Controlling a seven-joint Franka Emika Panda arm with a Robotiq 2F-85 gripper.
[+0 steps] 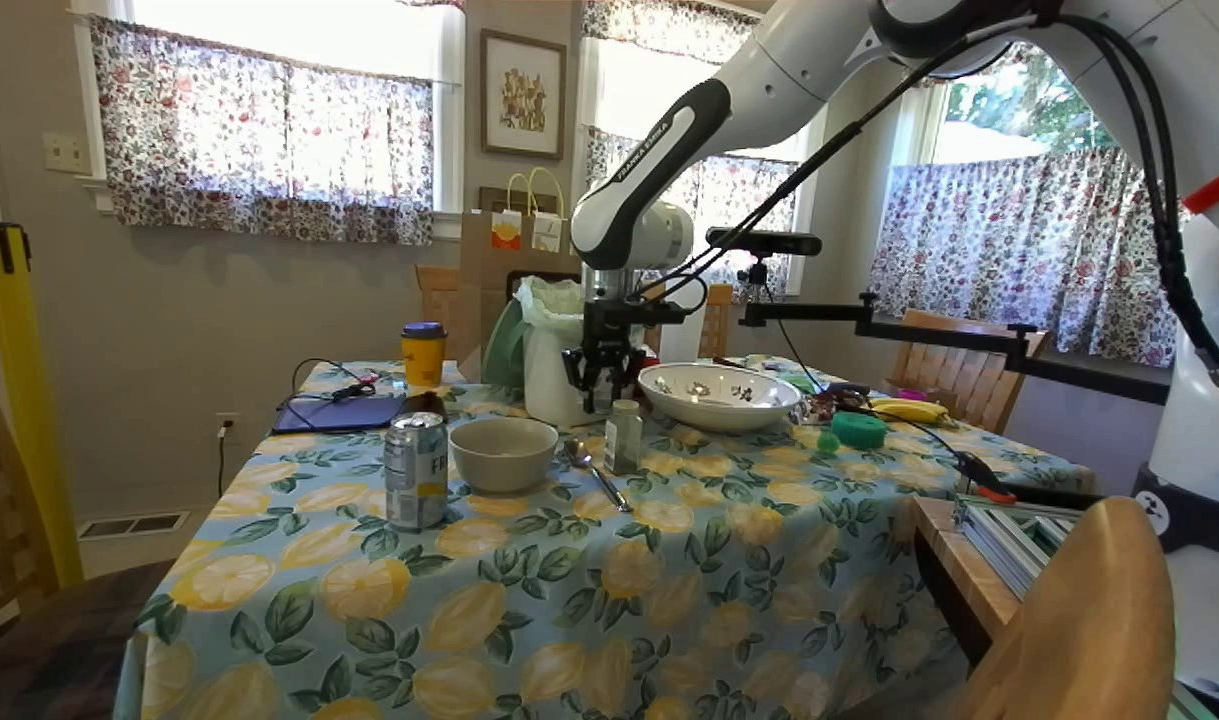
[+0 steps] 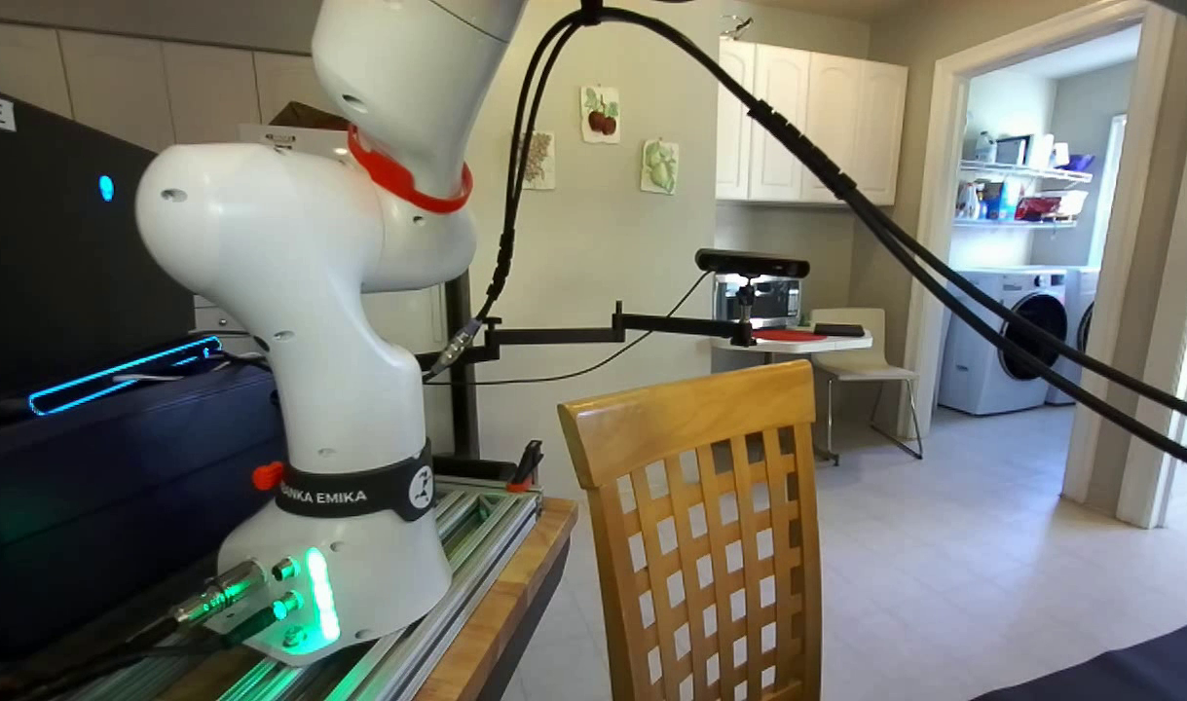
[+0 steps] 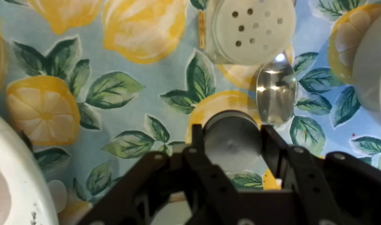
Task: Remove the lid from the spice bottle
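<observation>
- In an exterior view: spice bottle [image 1: 624, 442] upright beside spoon [image 1: 600, 477], gripper [image 1: 605, 393] near.
- In an exterior view: arm [image 2: 325, 341] near wooden chair [image 2: 690, 419].
- Wrist view: jaws hold the lid [image 3: 233, 140] between 2 fingers [image 3: 273, 139], off the bottle.
</observation>
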